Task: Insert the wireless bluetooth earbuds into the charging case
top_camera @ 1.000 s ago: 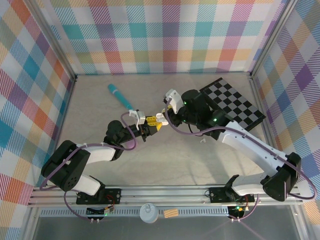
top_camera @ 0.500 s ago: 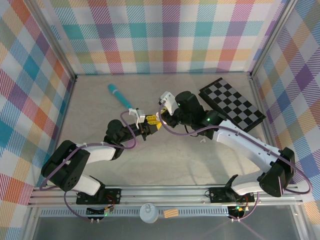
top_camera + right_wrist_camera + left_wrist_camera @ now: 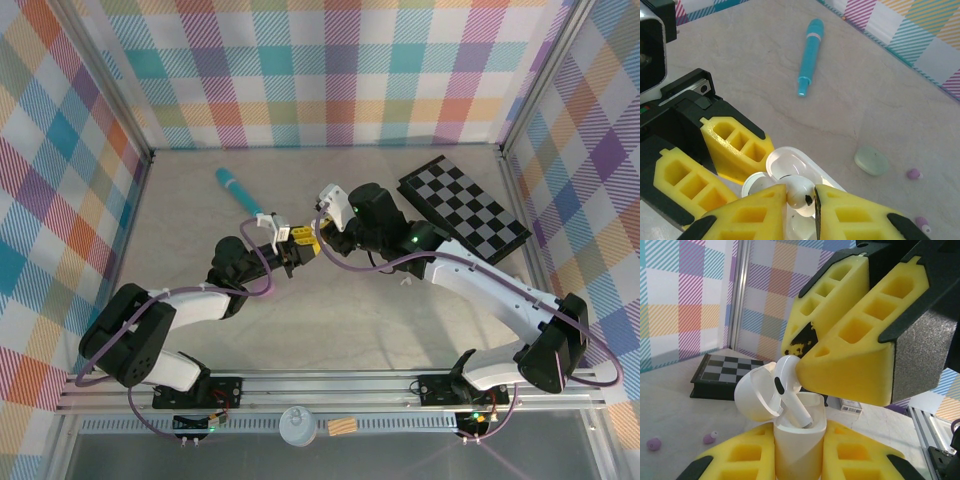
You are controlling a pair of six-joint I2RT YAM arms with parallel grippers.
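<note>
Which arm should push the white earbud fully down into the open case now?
Right. The right gripper pinches the small white plastic earbud, its stem already in the open white pebble-shaped charging case, which the left gripper clamps upright.

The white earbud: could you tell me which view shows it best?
Left wrist: the earbud stands side-on, stem down in the open case. Right wrist shows its head from above, pinched by the right gripper. From the top it is too small to tell.
</note>
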